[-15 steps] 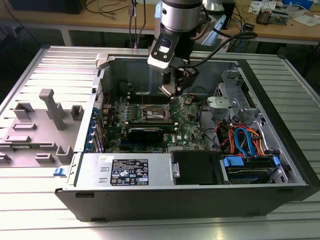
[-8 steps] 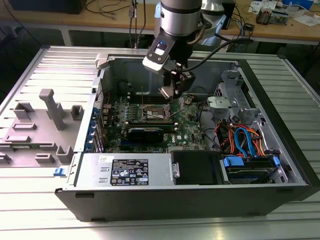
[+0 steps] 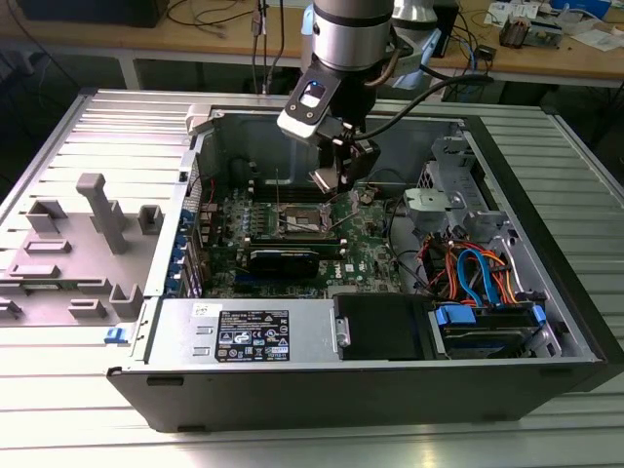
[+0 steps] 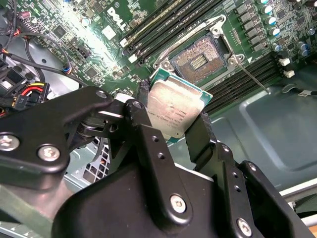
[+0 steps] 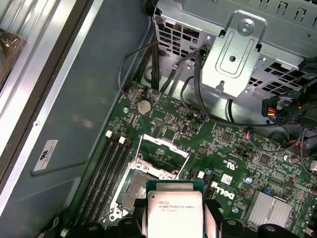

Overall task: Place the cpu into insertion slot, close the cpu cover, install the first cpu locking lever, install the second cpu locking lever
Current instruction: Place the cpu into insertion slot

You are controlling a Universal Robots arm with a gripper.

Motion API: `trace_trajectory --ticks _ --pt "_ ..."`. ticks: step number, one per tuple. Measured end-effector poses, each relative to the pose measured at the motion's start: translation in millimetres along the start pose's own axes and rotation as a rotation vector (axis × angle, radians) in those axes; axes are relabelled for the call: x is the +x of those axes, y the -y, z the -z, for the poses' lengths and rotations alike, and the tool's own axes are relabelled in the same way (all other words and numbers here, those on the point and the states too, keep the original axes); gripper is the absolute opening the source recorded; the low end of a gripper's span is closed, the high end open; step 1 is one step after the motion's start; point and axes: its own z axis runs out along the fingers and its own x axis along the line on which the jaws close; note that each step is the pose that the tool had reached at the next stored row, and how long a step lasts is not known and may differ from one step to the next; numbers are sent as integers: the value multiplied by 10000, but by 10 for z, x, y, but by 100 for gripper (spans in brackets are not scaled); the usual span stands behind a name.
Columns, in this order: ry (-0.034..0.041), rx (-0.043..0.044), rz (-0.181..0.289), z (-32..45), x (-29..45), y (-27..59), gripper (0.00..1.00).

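Step 1 in hand: cpu placement. Cover and levers not yet done.

- Hand (image 4: 173,115) pinches the cpu (image 4: 174,111) on two opposite edges, fingers (image 4: 142,101) pressed against its sides.
- The cpu hangs above the slot (image 4: 198,59), apart from it and a little off to one side. Both wrist views show this: cpu (image 5: 173,215), slot (image 5: 132,187).
- In the exterior view the hand (image 3: 341,180) is inside the case, above the slot (image 3: 297,222) and toward that view's right.
- Cover (image 5: 163,148) is swung open on the right side of the slot, so the dark contact field is bare. A thin lever (image 4: 253,80) beside the slot looks unlatched.

Orientation: grey metal top faces the wrist cameras, so the contact side should face the slot. The chip is square, so it has no real long axis. Its edges run at an angle to the slot's rim. Cannot tell whether the corner key matches.

Judgement: seating calls for centring over the slot, squaring the edges to the rim, then a flat descent with no side force, since the contacts bend easily.
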Motion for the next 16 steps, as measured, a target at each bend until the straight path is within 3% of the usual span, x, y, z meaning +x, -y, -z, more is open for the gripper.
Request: trace_trajectory --ticks 8,16 --pt "2 -1 -37 -1 0 1 54" --pt "46 -28 -883 -37 0 6 54"
